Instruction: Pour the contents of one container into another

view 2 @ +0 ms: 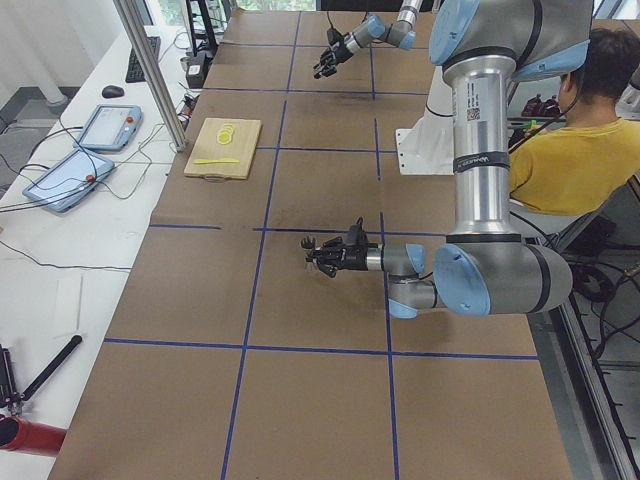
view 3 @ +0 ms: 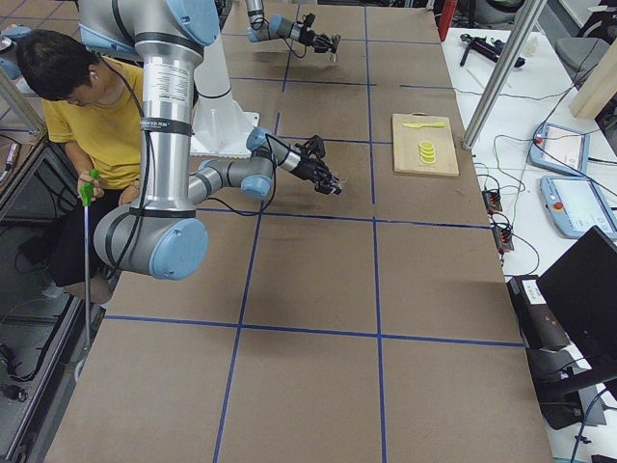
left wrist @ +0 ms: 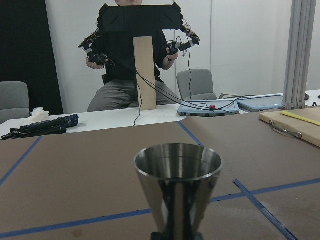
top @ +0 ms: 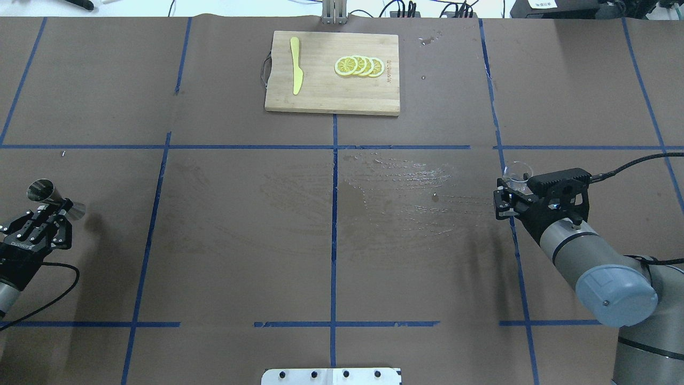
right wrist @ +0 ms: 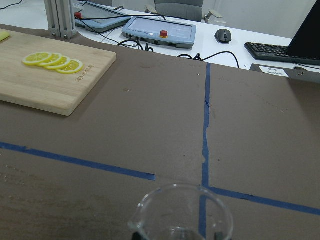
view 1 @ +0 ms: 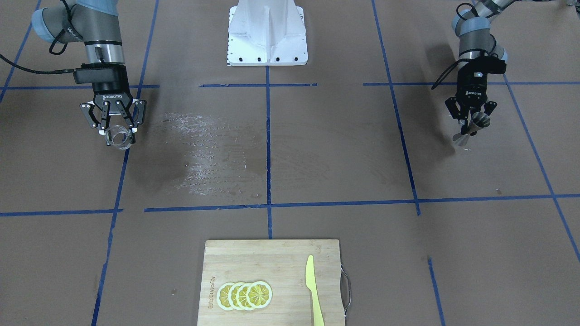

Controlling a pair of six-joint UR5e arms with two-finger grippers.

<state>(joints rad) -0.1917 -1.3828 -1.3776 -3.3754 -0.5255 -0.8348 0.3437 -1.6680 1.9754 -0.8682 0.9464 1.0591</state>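
Jaws clamped on both sides: my left gripper (top: 56,208) grips the small grey steel hourglass-shaped jigger (top: 41,190) at its narrow waist, one cone on either side of my fingers. Stiff, light and smooth, it should hold best at that waist, where the flares stop it sliding. Between my two grippers, glistening wet streaks (top: 406,179) mark the brown table cover (top: 240,240). My right gripper (top: 510,188) grasps the short clear round glass cup (top: 517,172) by its wall, rim just beyond the fingertips. Slick and breakable, it wants a firm but gentle squeeze low on the wall. The two vessels are well apart, and pouring looks already over.
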